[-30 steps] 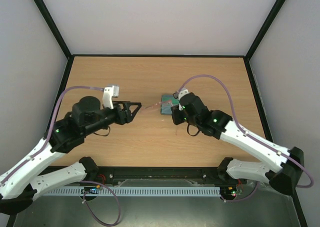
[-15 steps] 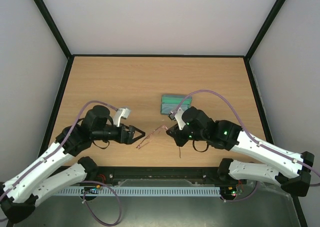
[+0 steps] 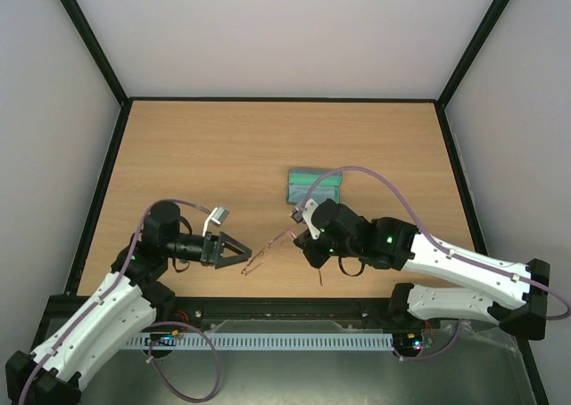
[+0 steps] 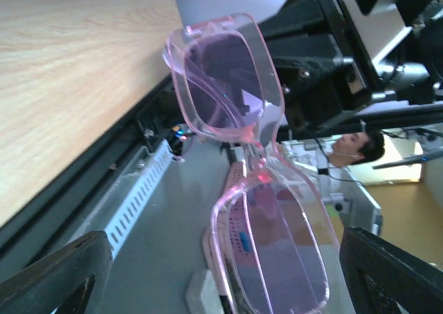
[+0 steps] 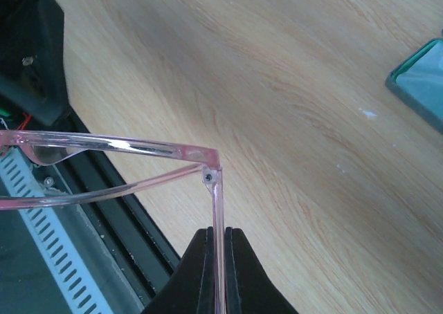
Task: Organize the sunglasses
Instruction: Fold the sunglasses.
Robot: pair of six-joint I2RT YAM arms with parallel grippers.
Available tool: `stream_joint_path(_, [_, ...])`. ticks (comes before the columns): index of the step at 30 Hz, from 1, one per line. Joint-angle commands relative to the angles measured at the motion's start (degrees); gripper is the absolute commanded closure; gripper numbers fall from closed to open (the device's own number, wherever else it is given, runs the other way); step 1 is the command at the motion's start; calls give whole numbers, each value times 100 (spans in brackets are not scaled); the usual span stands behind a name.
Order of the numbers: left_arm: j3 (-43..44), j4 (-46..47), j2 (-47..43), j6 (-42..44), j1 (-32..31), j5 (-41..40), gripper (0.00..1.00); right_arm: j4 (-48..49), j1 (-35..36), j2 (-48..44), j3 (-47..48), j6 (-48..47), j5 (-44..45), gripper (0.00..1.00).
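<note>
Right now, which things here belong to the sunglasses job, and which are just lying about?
In the job: sunglasses; right gripper, shut on one of their temple arms; left gripper, open, facing the lenses.
Lying about: teal case, on the table, untouched by either gripper, though it may be where the glasses end up.

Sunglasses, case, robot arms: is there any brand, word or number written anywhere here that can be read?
No text can be read anywhere.
The sunglasses show no brand on frame or lenses.
The teal case shows no print at this size.
A small blue mark seen through the lower lens is too blurred to read.
</note>
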Motion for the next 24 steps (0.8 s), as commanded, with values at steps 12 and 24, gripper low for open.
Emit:
stream_joint_path(12, [-845, 2138, -230, -1781, -16, 825, 4, 67, 142, 693, 280, -254, 795, 99])
stream_joint_path(24, [-746, 1444, 23, -1094, -27, 681, 8, 118, 151, 862, 564, -424, 930, 99])
